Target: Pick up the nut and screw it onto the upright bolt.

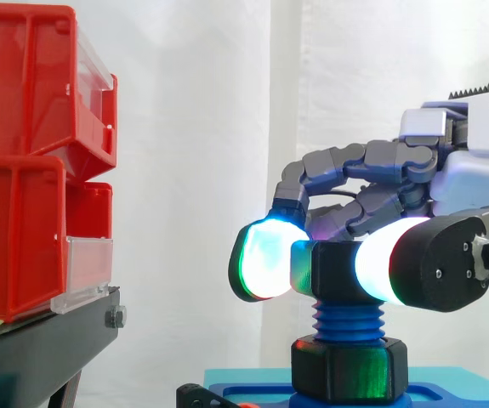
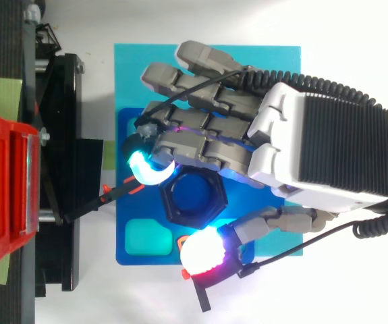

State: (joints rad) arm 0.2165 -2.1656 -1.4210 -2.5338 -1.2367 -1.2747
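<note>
Hand [image 2: 315, 145] closed on the black nut [image 1: 338, 272], pinched between glowing fingertips [image 1: 265, 259] on opposite sides. Nut sat on top of the upright blue bolt [image 1: 348, 321], with bare threads showing below it. A second black hex piece [image 1: 350, 367] sat at the bolt's foot, on a blue tray [image 2: 129, 253]. From above, the bolt end showed blue inside the nut's hole. Red bins [image 1: 23, 170] on a black stand [image 1: 31, 357] stood well apart, at the left in the side view.
</note>
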